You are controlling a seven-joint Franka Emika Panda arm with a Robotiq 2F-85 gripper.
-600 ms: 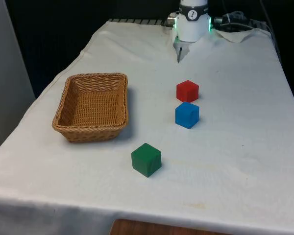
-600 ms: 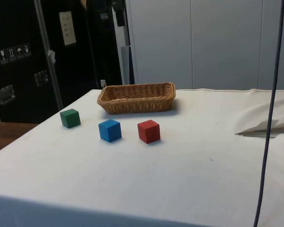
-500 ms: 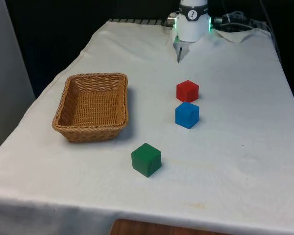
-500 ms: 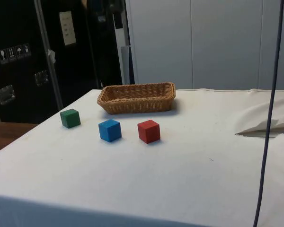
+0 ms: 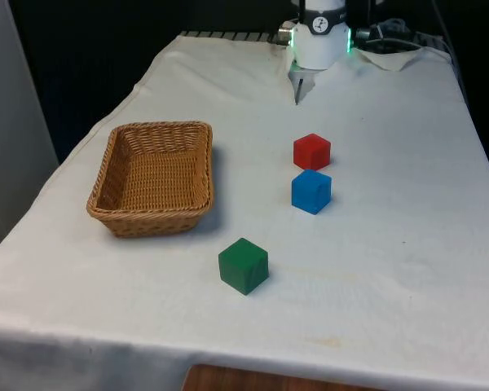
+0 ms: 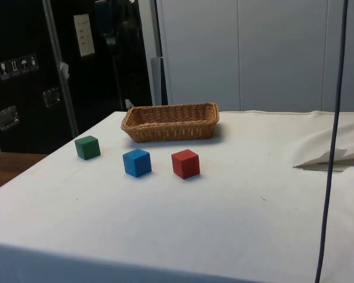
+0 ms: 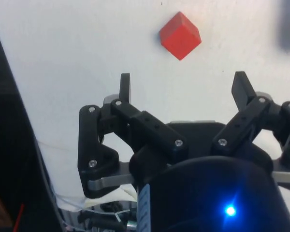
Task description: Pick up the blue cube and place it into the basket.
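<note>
The small blue cube (image 5: 311, 191) is sat on the white tablecloth (image 5: 391, 244) roughly mid-table, untouched, with nothing on it. Just behind it, on the robot's side, a red cube (image 5: 311, 151) of about the same size is found, close by but not touching. A green cube (image 5: 244, 265) is placed nearer the camera and a bit toward the front view's left, well apart from the other two. From the side view the three are seen strung out in a loose row: green (image 6: 87, 147), blue (image 6: 137, 163), red (image 6: 185, 164).

The rectangular woven wicker basket (image 5: 114, 155) is set on the front view's left, well apart from the blue cube, and its inside is seen down to the weave.

The black two-finger gripper (image 7: 181, 89) is held up near the far end of the table, above bare cloth; in the wrist view its fingers (image 7: 124, 86) are spread wide with nothing held between them, and the red cube (image 7: 180, 36) is visible out beyond the tips.
</note>
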